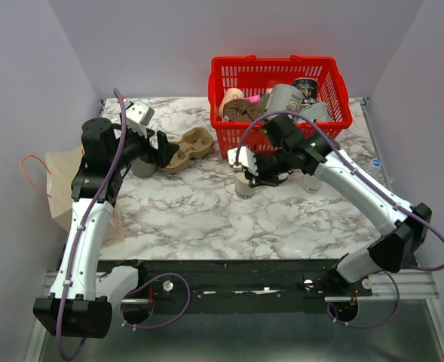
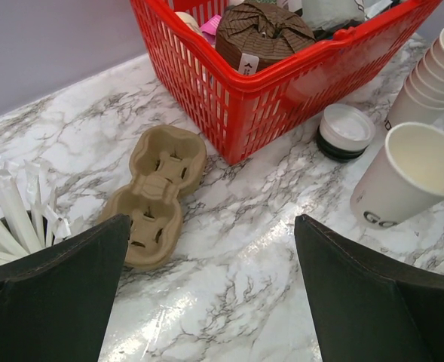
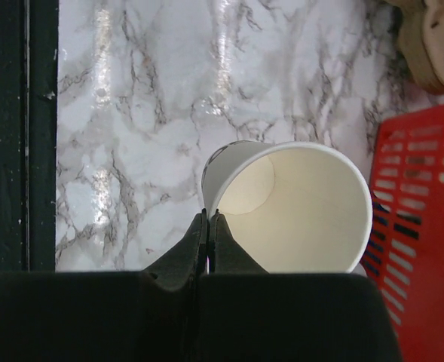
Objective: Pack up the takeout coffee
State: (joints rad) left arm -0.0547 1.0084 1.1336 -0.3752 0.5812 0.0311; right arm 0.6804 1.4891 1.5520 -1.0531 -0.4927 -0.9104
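Note:
The takeout coffee cup (image 3: 297, 204) is a single white paper cup with no lid on it, empty inside. It is held tilted above the marble table (image 1: 206, 211), in front of the red basket (image 1: 282, 69). My right gripper (image 3: 208, 215) is shut on its rim wall, one finger inside and one outside. The top view shows the cup (image 1: 244, 188) under that gripper (image 1: 243, 173). In the left wrist view the cup (image 2: 406, 181) is at the right. My left gripper (image 2: 212, 222) hangs open over bare marble, nothing between its fingers, to the left of the cup (image 1: 161, 149).
A brown two-cup carrier (image 2: 157, 192) lies beside the left gripper. A stack of lidless cups (image 2: 433, 75) and a short stack of lids (image 2: 344, 130) stand by the basket (image 2: 282, 83). White wrapped straws (image 2: 10, 219) are at the left. A brown paper bag (image 1: 63, 188) sits at the table's left edge.

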